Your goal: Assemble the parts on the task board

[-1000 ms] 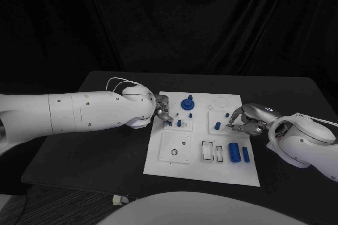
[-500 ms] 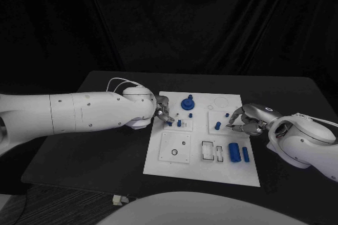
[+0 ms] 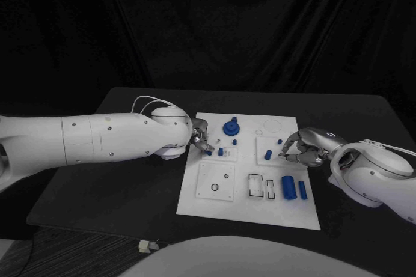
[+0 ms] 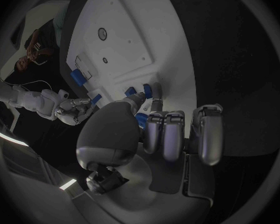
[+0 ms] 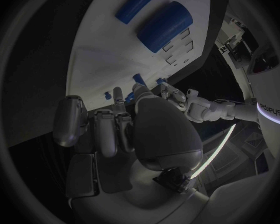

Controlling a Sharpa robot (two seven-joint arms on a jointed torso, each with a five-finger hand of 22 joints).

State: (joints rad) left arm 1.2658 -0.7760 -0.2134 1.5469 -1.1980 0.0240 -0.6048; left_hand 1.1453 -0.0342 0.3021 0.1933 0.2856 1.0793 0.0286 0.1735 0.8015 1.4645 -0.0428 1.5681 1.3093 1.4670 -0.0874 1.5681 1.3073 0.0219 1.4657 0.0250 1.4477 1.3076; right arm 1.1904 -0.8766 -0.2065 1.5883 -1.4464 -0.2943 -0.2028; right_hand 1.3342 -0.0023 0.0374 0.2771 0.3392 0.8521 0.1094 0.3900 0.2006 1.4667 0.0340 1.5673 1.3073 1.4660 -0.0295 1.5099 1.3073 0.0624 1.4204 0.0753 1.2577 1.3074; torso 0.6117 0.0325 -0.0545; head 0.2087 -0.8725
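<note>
The white task board lies mid-table. My left hand sits at the board's left edge with its fingers curled, pinching a small blue peg against the thumb. Two more blue pegs stand just past its fingertips. My right hand is over the board's right side and holds nothing visible between thumb and a finger, close to the plate. A blue gear-like part stands at the board's far middle. Two blue cylinders lie near its front right.
Rectangular slots open beside the cylinders, and a square panel with a dark ring is at the board's front left. Black table spreads to either side. A white cable loops over my left wrist.
</note>
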